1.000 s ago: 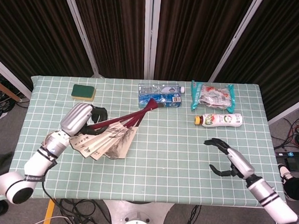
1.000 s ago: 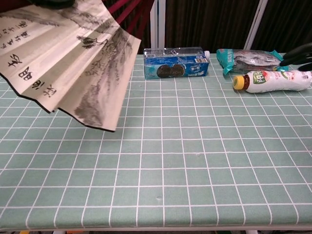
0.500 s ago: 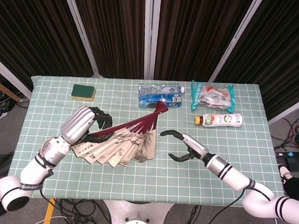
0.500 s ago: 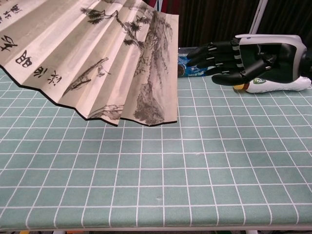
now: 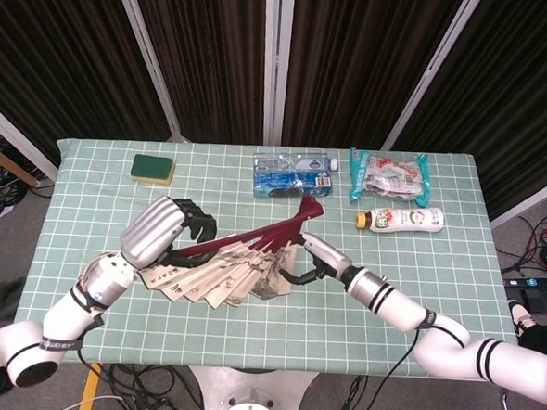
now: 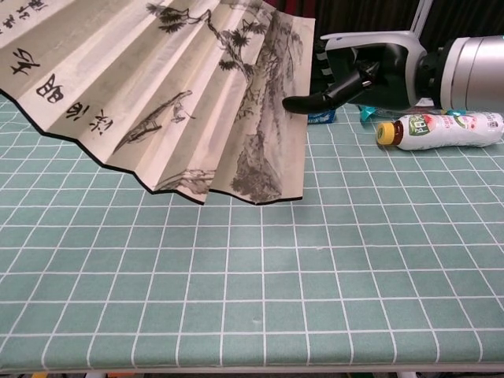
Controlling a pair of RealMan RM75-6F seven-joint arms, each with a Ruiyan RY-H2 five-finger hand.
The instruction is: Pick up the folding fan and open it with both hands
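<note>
The folding fan (image 5: 227, 275) is partly spread, with dark red ribs and cream paper bearing ink painting and writing. It is lifted above the table, and in the chest view the fan (image 6: 181, 94) fills the upper left. My left hand (image 5: 165, 234) grips the ribs at the fan's left side; the chest view does not show it. My right hand (image 5: 315, 259) is at the fan's right edge. In the chest view the right hand (image 6: 378, 71) has its thumb in front of that edge and its fingers behind it, still open.
On the green checked table (image 5: 275, 335), a green sponge (image 5: 152, 168) lies at the back left. A blue packet (image 5: 294, 175), a teal snack bag (image 5: 389, 173) and a lying drink bottle (image 5: 401, 218) are at the back right, just beyond the fan's pivot.
My right hand has swept left from the table's right side to the fan's right edge. The left hand has carried the fan rightward, and it has spread a little wider.
</note>
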